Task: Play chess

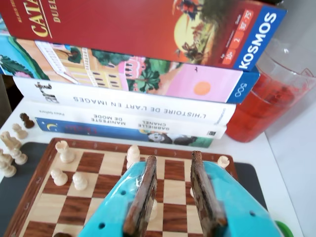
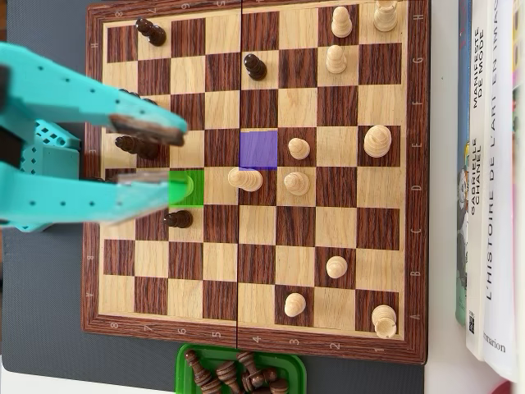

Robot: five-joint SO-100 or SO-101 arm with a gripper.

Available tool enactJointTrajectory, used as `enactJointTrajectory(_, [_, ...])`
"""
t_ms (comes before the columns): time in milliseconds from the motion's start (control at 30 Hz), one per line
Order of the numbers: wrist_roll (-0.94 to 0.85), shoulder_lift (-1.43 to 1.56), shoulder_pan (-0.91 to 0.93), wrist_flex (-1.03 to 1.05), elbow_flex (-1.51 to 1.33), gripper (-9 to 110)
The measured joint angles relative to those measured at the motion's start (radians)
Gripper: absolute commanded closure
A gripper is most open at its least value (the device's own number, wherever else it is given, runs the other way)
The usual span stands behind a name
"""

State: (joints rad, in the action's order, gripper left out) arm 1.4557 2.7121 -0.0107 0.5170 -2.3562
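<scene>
1. Turquoise plastic forms the two-finger gripper (image 1: 172, 197), which enters the wrist view from the bottom edge; its brown-padded fingers stand apart, with nothing between them.
2. Beyond it in that view lies the brown-and-cream wooden chessboard (image 1: 106, 170), with pale wooden pieces scattered on its upper squares, among them a pale pawn (image 1: 64, 151) near the board's upper left corner.
3. More pale captured pieces (image 1: 11, 153) stand off the board at the left edge of the frame, on the dark grey mat (image 1: 19, 182).
4. Across the top of the wrist view a stack of books and game boxes (image 1: 128, 84) lies flat, and a clear jug of red liquid (image 1: 269, 94) stands at the upper right.
5. In the overhead view the gripper (image 2: 156, 160) reaches in from the left edge, fingers spread over the board's left columns, empty.
6. A green-marked square (image 2: 190, 187) sits just beside the lower fingertip, and a purple-marked square (image 2: 259, 149) lies near the board's centre.
7. A pale piece lying on its side (image 2: 244, 179) is just below the purple square.
8. Dark pieces stand at the upper left, one dark pawn (image 2: 178, 218) below the green square.
9. A green tray of dark pieces (image 2: 239, 373) sits at the bottom edge.
</scene>
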Motion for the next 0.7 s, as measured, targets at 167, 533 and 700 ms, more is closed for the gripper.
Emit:
enactJointTrajectory(167, [0.0, 0.083, -0.017, -0.204, -0.114, 89])
enactJointTrajectory(533, [0.0, 0.255, -0.02, -0.578, -0.304, 89])
enactJointTrajectory(700, [0.017, 0.353, -0.063, -0.746, -0.408, 89])
